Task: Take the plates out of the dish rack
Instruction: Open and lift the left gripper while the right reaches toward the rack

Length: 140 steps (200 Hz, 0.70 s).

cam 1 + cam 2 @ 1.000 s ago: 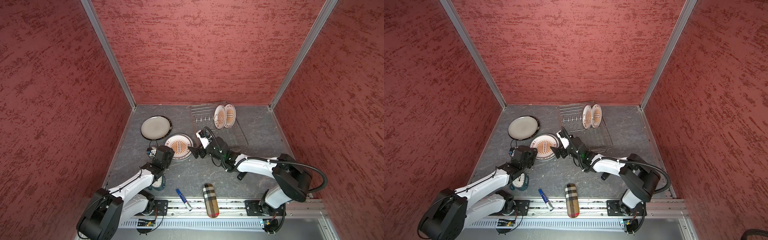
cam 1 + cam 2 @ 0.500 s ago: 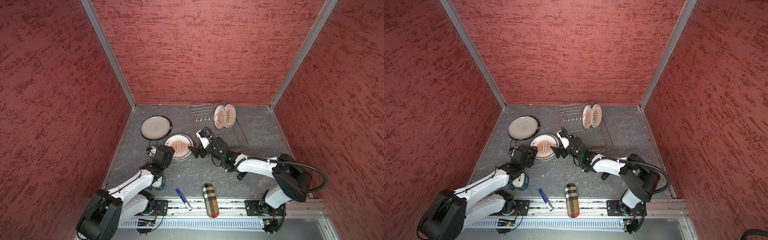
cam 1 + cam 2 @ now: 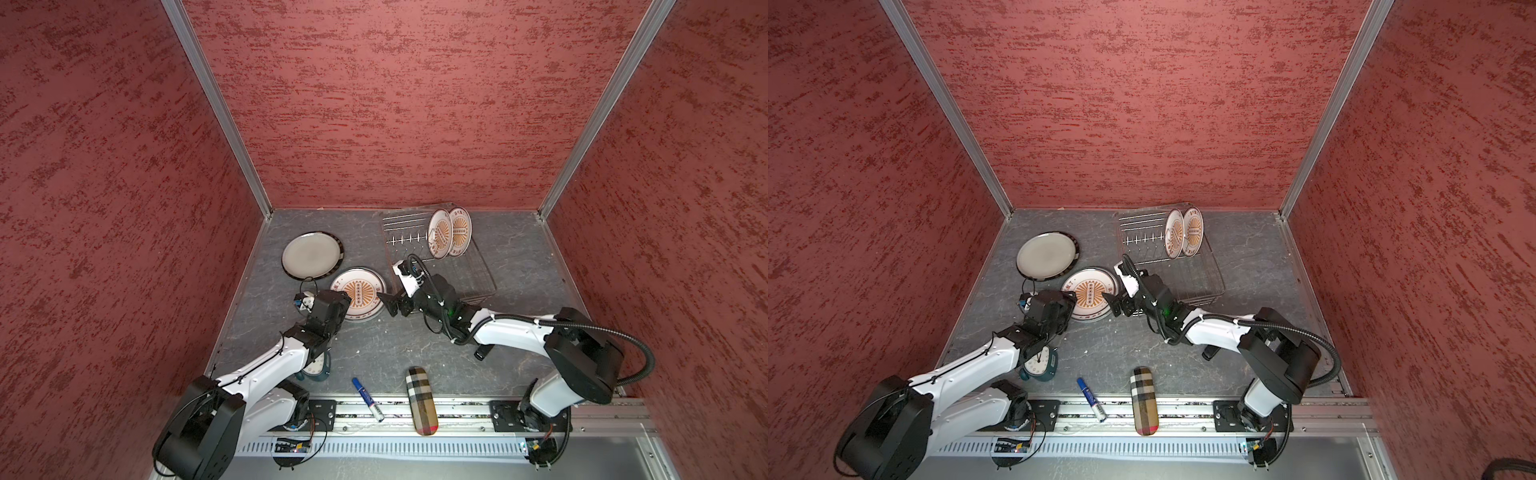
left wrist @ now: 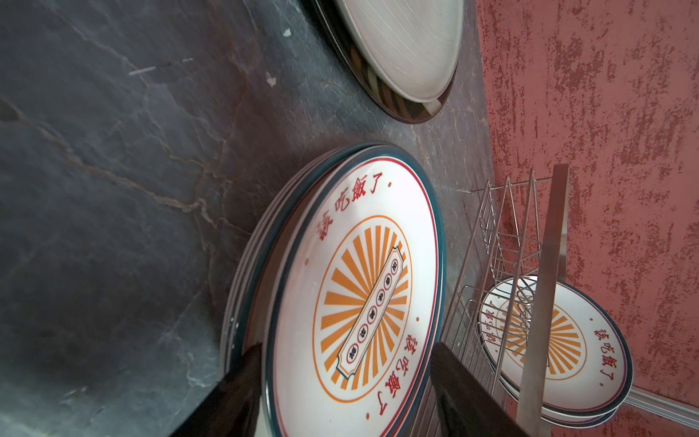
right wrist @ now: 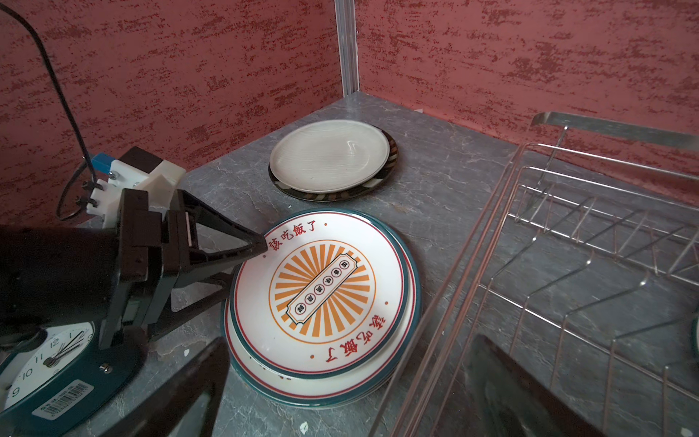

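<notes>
2 round white orange-sunburst plates point(image 3: 449, 237) stand in the silver wire dish rack point(image 3: 484, 272), in a top view. Left wrist: left gripper point(image 4: 346, 348) parted astride the stack point(image 4: 359, 287) beside the rack; I'd retreat level. Right wrist: right gripper point(image 5: 350, 338) wide, empty.

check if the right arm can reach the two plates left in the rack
Probably yes: the right gripper is open and empty just beside the dish rack, and nothing blocks the upright plates at its back.
</notes>
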Motion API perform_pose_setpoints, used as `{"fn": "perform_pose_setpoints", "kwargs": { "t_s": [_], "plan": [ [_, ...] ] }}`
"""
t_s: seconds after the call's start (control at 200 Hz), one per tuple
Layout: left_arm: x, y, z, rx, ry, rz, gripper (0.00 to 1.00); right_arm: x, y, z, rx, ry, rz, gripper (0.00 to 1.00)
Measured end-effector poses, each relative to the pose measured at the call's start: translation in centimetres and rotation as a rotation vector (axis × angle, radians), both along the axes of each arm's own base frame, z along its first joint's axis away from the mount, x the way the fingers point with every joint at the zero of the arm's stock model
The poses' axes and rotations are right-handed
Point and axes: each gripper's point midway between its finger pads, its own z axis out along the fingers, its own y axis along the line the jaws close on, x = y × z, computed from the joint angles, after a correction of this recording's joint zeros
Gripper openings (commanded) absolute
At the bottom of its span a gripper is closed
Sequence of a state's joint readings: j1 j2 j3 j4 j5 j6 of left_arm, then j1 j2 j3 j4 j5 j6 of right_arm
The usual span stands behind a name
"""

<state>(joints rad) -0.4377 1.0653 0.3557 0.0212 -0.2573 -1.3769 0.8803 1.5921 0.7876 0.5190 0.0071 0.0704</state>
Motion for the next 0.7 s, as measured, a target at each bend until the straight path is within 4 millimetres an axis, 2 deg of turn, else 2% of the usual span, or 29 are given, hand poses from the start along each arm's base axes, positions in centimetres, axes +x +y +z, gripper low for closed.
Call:
{"fn": "perform_pose_setpoints", "kwargs": {
  "t_s": [0.286, 0.436, 0.536, 0.606, 0.701],
  "plan": [
    [-0.1, 0.3, 0.6, 0.006, -0.022, 0.006, 0.81, 0.2, -0.8, -0.7, -0.010, -0.005, -0.039, 0.99],
    [-0.2, 0.6, 2.0, 0.033, -0.067, -0.009, 0.86, 0.5, -2.1, -0.7, -0.002, -0.003, -0.103, 0.99],
    [-0.5, 0.9, 2.9, 0.039, -0.106, -0.007, 0.91, 0.7, -3.0, 0.3, 0.030, -0.003, -0.136, 0.99],
    [-0.9, 1.2, 3.2, 0.049, -0.127, -0.011, 1.00, 0.9, -3.8, 1.3, 0.062, -0.008, -0.168, 0.99],
    [-1.3, 0.8, 3.5, 0.070, -0.193, -0.061, 1.00, 1.5, -5.3, 3.5, 0.117, -0.026, -0.227, 0.99]
  ]
}}
